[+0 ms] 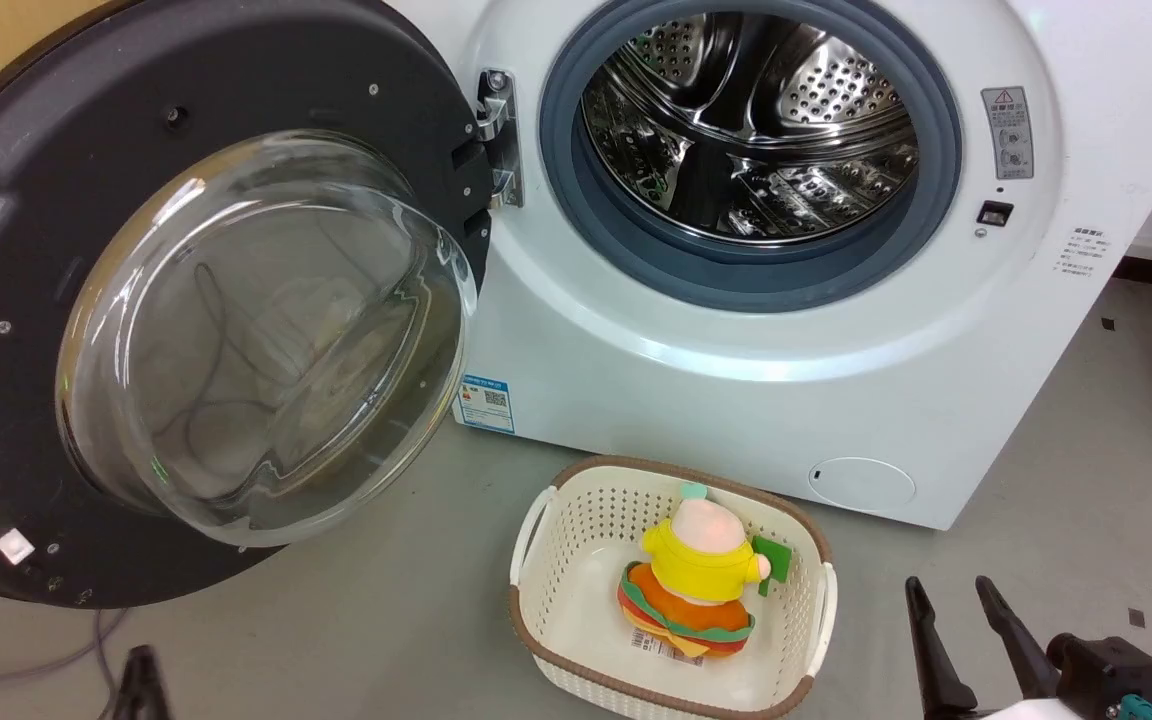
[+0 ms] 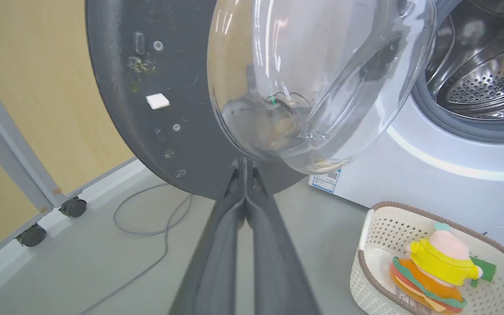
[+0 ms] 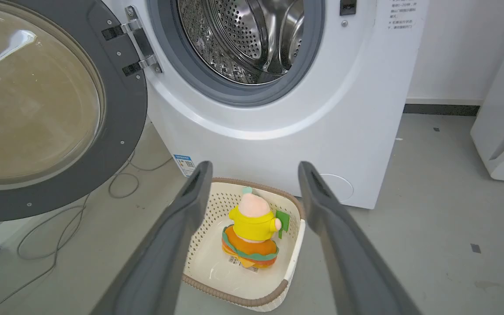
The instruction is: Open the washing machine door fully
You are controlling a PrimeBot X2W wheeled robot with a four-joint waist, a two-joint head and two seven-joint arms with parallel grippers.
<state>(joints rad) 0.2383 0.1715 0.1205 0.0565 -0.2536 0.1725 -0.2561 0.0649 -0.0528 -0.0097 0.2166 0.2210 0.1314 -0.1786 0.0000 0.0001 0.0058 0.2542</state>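
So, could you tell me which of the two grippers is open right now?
The right gripper: its fingers stand wide apart, the basket showing between them. The left gripper has its fingers pressed together, pointing at the washing machine door.

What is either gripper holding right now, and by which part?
Nothing. The left gripper is shut with nothing between its fingers, near the lower edge of the washing machine door; the right gripper is open and empty.

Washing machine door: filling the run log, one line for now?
washing machine door: open wide | left gripper: jaws shut | right gripper: jaws open, empty
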